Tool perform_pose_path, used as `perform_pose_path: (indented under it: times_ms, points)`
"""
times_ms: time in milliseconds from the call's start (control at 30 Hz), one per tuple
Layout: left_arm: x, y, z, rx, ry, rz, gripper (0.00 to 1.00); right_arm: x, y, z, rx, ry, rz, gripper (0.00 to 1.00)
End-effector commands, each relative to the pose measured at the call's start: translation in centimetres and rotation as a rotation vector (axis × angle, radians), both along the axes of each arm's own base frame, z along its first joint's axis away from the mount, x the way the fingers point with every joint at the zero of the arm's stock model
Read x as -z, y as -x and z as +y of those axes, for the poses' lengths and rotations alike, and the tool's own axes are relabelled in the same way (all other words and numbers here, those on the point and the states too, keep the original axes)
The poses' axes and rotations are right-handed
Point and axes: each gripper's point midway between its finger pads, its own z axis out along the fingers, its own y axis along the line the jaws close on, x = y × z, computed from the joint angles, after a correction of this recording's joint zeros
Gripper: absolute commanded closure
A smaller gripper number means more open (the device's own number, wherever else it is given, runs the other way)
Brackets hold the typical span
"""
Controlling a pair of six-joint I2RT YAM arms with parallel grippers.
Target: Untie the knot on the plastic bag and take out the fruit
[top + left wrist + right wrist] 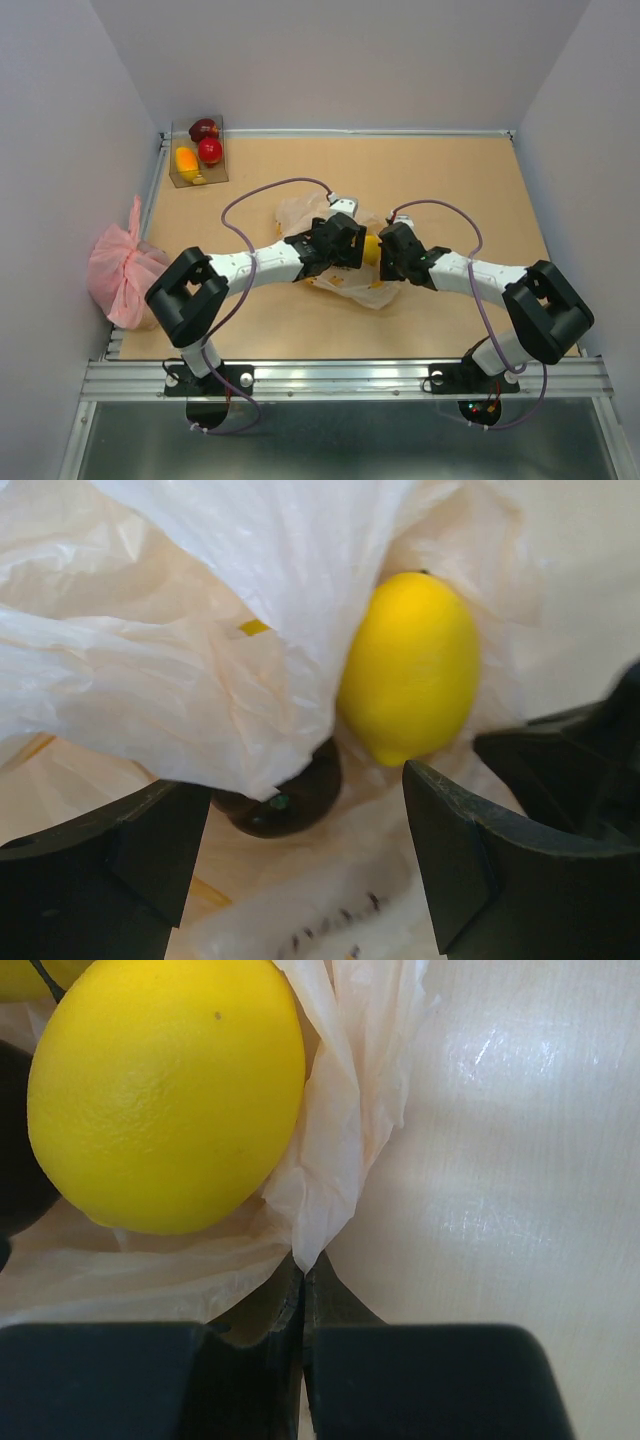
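Reaching in from the lower edge of the top view, the two arms meet mid-frame over the plastic bag (372, 292), which lies crumpled on the tan surface (470, 190). The right hand (303, 1295), at the bottom of its wrist view, is clenched on a thin fold of the bag's film. The left hand (305, 870) stands released, its fingers (100, 880) spread wide at the lower corners of its view, loose film hanging between them ungripped. A yellow fruit (165, 1090) sits in the bag's open folds between the two hands, bare on one side. No knot can be picked out in any view. The film looks feather-light, limp and easily torn, best pinched at an edge. The fruit looks firm, smooth and liable to roll, best taken across its middle from the bare side. A pink bag (120, 270) sits at the frame's left edge. Farthest back, upper left, a clear box (218, 172) holds red fruit (210, 151) and an orange fruit (186, 160).
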Motion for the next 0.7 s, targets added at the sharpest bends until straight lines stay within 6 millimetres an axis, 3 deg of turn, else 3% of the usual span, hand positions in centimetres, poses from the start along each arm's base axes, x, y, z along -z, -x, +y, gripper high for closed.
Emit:
perform_pose_path:
  times_ms: [0,200,267,367,433,567,600,667]
  points:
    - [-0.6,-1.8,0.0,-0.064,-0.047,-0.04,0.13,-2.1,-1.1,1.2,0.001,-0.041,-0.052,0.97]
    - [0.3,-2.6,0.0,-0.131,-0.054,-0.033,0.19,-1.8,-0.7,1.0,0.009,-0.042,-0.042,0.97]
    - [0.6,-2.6,0.0,-0.127,-0.063,-0.026,0.25,-1.7,-0.6,0.9,0.01,-0.04,-0.043,0.97]
    - [0.6,-2.3,0.2,-0.132,-0.06,-0.017,0.46,-1.6,-0.5,0.7,0.015,-0.037,-0.042,0.97]
    - [-0.9,-2.0,0.2,-0.123,-0.028,-0.028,0.66,-1.6,-0.4,0.7,0.016,-0.037,-0.043,0.97]
    - [-5.3,-1.4,-0.2,-0.071,0.049,-0.069,0.68,-1.4,-0.5,0.6,0.023,-0.027,-0.042,0.97]
    - [-7.5,-1.3,-0.1,-0.06,0.094,-0.096,0.68,-1.3,-0.6,0.6,0.023,-0.026,-0.041,0.97]
    - [-9.9,-0.9,-0.2,-0.031,0.14,-0.125,0.68,-1.3,-0.6,0.5,0.026,-0.021,-0.041,0.97]
